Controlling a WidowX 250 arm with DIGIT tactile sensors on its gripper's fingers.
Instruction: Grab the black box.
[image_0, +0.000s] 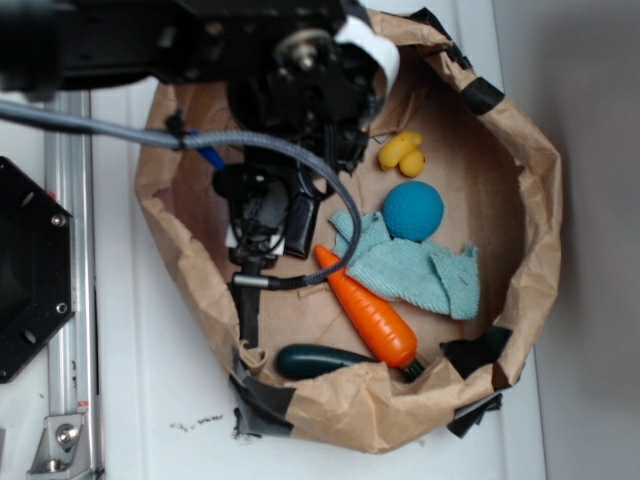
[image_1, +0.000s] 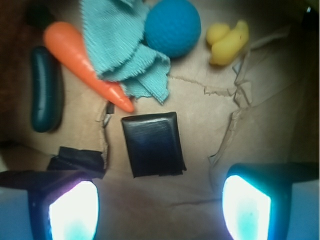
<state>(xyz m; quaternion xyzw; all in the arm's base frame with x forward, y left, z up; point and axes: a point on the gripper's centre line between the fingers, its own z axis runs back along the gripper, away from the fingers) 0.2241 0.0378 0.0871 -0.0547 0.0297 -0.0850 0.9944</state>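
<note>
Two bright fingertips (image_1: 74, 210) of the gripper (image_1: 160, 207) show at the bottom of the wrist view, set wide apart, and we see nothing held between them. The black box (image_1: 153, 144) lies flat on the brown paper (image_1: 200, 120), a little above the gap between the fingers and nearer to the left one; it touches neither. We take the box as our landmark. Just above it the tip of the orange carrot (image_1: 85, 65) almost reaches its upper left corner. The teal cloth (image_1: 122, 45) lies above it, partly over the carrot. The blue ball (image_1: 172, 27) sits further above, beside the cloth. The yellow duck (image_1: 227, 42) is up and to the right, well apart. The dark green vegetable (image_1: 46, 90) lies to the left, beyond the carrot. In the exterior view the arm hides part of the box.
</note>
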